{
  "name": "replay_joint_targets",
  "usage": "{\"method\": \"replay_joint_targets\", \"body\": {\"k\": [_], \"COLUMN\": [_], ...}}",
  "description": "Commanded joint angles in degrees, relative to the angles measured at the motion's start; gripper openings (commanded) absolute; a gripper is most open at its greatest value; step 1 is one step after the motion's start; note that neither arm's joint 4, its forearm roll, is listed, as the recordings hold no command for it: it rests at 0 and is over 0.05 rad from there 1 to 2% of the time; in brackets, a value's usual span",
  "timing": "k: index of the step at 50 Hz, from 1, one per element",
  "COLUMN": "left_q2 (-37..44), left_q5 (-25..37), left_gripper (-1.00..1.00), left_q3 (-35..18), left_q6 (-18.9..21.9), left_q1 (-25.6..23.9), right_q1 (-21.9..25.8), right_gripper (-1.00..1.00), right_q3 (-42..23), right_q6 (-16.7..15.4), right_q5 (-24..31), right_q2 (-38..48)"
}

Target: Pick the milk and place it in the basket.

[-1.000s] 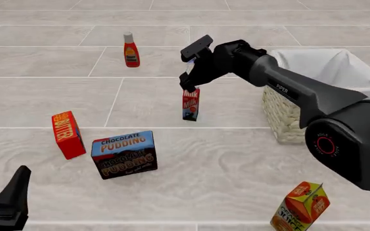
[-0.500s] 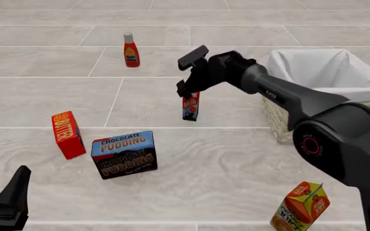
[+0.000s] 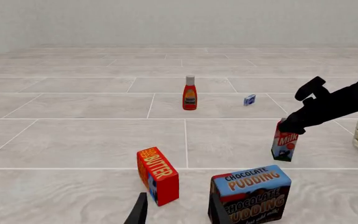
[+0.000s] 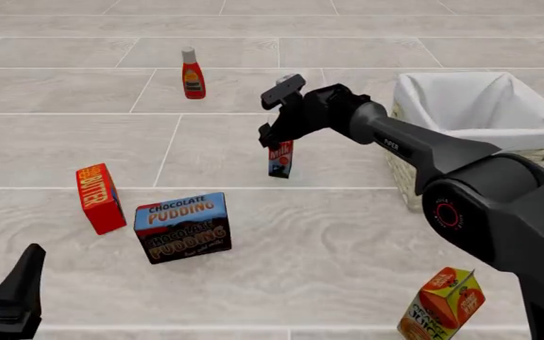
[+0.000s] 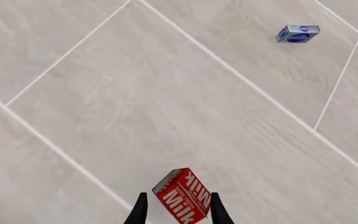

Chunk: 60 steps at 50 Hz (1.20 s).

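We see the milk (image 4: 280, 158) upright on the floor, left of the basket (image 4: 414, 166). Our right gripper (image 5: 177, 210) sits directly over it, fingers spread either side of its top, not yet clamped; left gripper (image 3: 175, 210) open, farther off

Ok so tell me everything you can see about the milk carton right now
The milk is a small, tall, narrow carton, cardboard by its look, with a red upper part bearing white "Milk" lettering and a dark blue-black lower part. It stands upright on the pale tiled floor, left of the basket and apart from it. The right gripper is over its top, one of its dark fingers on either side; whether they press the carton cannot be told.
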Motion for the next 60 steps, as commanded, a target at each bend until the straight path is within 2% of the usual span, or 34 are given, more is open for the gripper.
{"method": "replay_joint_targets", "body": {"k": [1, 15, 43, 50, 51, 55, 60], "left_q2": [-0.01, 0.01, 0.0, -0.01, 0.0, 0.0, 0.01], "left_q5": [0.0, 0.0, 0.0, 0.0, 0.0, 0.0, 0.0], "left_gripper": [1.0, 1.0, 1.0, 1.0, 1.0, 1.0, 1.0], "left_q3": [0.0, 0.0, 0.0, 0.0, 0.0, 0.0, 0.0], "left_q6": [-0.01, 0.01, 0.0, 0.01, 0.0, 0.02, 0.02], "left_q1": [0.0, -0.01, 0.0, 0.0, 0.01, 0.0, 0.0], "right_q1": [0.03, -0.71, -0.69, 0.18, 0.46, 0.96, 0.42], "right_gripper": [1.0, 1.0, 1.0, 1.0, -1.0, -1.0, -1.0], "right_q3": [0.62, -0.17, -0.26, 2.87, 3.69, 6.02, 5.17], "right_q6": [0.66, 0.49, 2.35, 3.33, 3.69, 3.7, 3.08], "right_q5": [-1.06, -1.06, -2.7, -4.84, -5.23, -6.6, -6.05], "right_q2": [1.49, 2.73, 6.5, 5.72, 5.18, 3.19, 3.07]}}
